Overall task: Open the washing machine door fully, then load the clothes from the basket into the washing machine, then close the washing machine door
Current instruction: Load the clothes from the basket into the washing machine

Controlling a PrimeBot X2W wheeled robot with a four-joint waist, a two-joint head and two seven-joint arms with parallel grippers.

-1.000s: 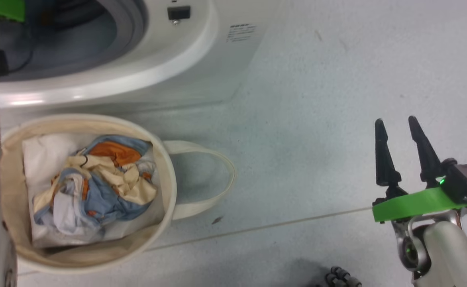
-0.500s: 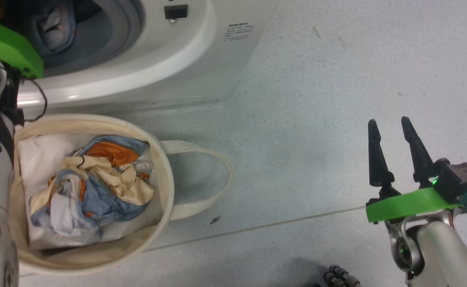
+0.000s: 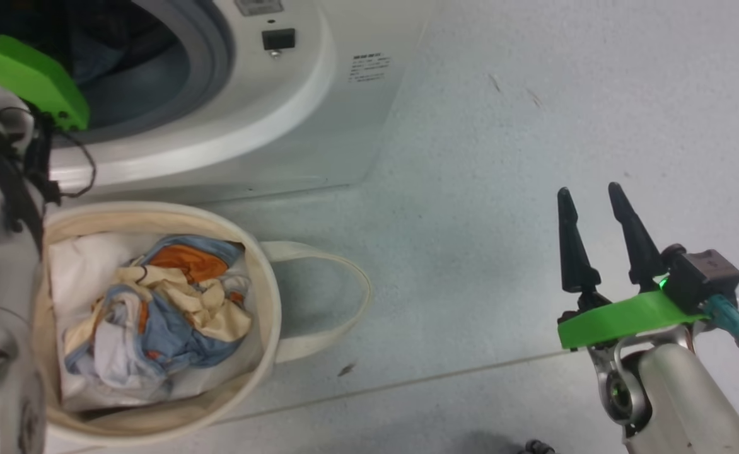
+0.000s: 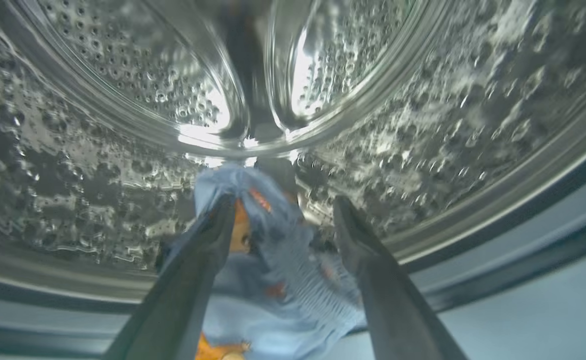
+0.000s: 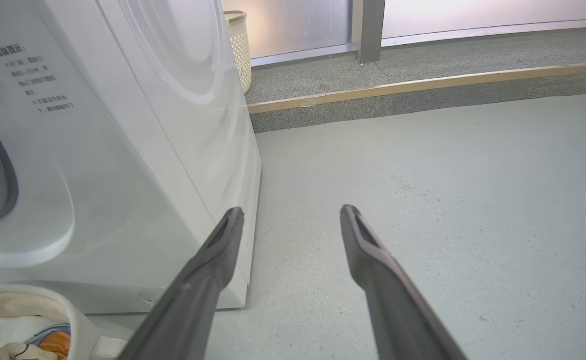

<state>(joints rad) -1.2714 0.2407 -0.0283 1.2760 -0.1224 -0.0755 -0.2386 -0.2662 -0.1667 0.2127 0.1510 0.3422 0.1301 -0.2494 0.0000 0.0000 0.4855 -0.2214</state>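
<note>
The white washing machine (image 3: 294, 113) stands at the upper left with its drum open; its door is out of view. My left arm's green-banded wrist (image 3: 29, 75) reaches into the opening. Inside the perforated steel drum (image 4: 123, 75), my left gripper (image 4: 283, 202) is open, and a light-blue garment (image 4: 283, 270) lies loose between and below its fingers, over the drum's lip. The cream basket (image 3: 268, 296) sits on the floor before the machine, holding more clothes (image 3: 168, 302) on a white pad (image 3: 73, 258). My right gripper (image 3: 587, 192) hangs open and empty over the floor at the right.
The basket's loop handle (image 3: 350, 284) lies on the floor toward my right gripper. In the right wrist view a raised ledge (image 5: 423, 85) runs along the back, with a woven bin (image 5: 238, 45) behind the machine (image 5: 123, 175). Bare grey floor spreads to the right.
My left gripper has gone from shut to open inside the drum, letting go of the light-blue garment. The head camera has shifted a little. The right arm holds its pose.
</note>
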